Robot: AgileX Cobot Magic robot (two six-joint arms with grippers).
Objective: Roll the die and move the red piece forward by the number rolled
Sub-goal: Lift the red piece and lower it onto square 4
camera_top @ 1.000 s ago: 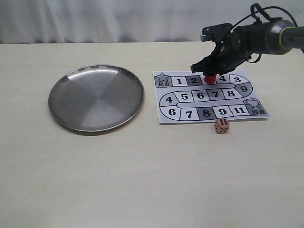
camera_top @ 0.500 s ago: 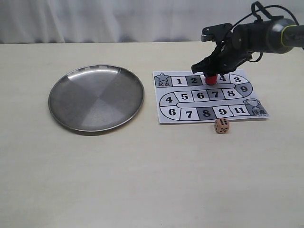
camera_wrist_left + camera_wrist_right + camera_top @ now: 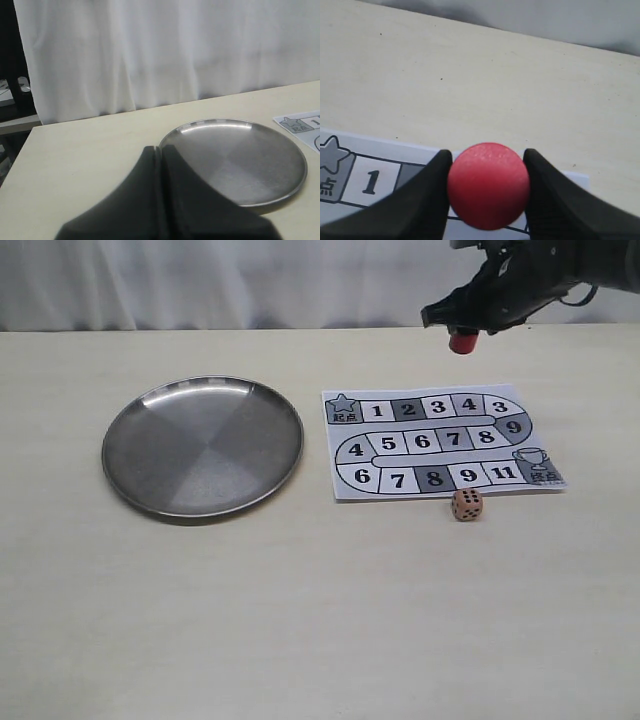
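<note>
Exterior view: you see the right gripper point(image 3: 461, 330) holding the red piece point(image 3: 461, 342) in the air, clear of the board point(image 3: 440, 445) and above its far side.
Right jaws: set narrow on the piece, one of the fingers point(image 3: 420, 205) on each flank, as the right wrist view shows.
Left jaws: the left gripper point(image 3: 160, 155) is pressed together on nothing, near the plate point(image 3: 130, 455).
Die: the die point(image 3: 466, 505) rests on the table point(image 3: 300, 620), just beside the board's near edge; its pips are too small to read with confidence.
Handling, red piece: probably light, rigid and smooth. Its round sides may twist in the grip, so hold it across the middle and keep it upright.
Handling, die: probably light, hard wood. Take it by two opposite flat faces.
Surface: pale, matt tabletop. The board looks like a thin printed sheet that could slide, and the plate is shiny metal with a low rim.
Room: a white curtain point(image 3: 200, 280) hangs behind the table.
</note>
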